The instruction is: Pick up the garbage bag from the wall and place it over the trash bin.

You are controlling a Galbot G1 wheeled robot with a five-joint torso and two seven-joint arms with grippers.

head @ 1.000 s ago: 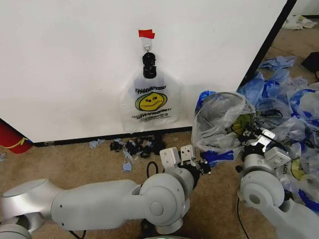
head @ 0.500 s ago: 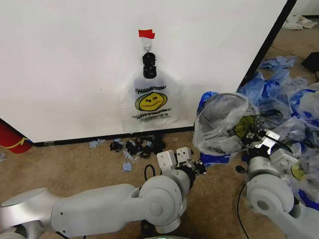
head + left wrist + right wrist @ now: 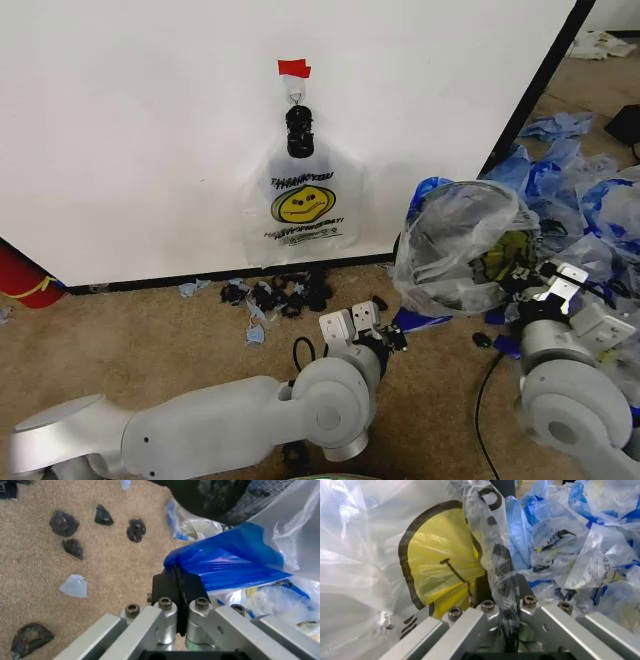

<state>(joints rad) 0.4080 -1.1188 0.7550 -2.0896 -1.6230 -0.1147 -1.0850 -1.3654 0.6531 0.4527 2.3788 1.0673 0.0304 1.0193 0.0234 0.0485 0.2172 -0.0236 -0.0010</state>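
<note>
I'm tugging the garbage bag (image 3: 455, 245) wider over the trash bin (image 3: 440, 232), my left gripper (image 3: 385, 338) pinching its blue handle (image 3: 227, 564), my right gripper (image 3: 528, 283) clamping the other edge and pulling outward, so it's nearly seated.

Tan carpet (image 3: 150, 350) — black scraps (image 3: 275, 293), blue bags (image 3: 590, 200)

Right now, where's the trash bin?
In the head view the trash bin sits right of centre on the carpet near the wall's black edge, draped in the garbage bag, beside bluish bags.
</note>
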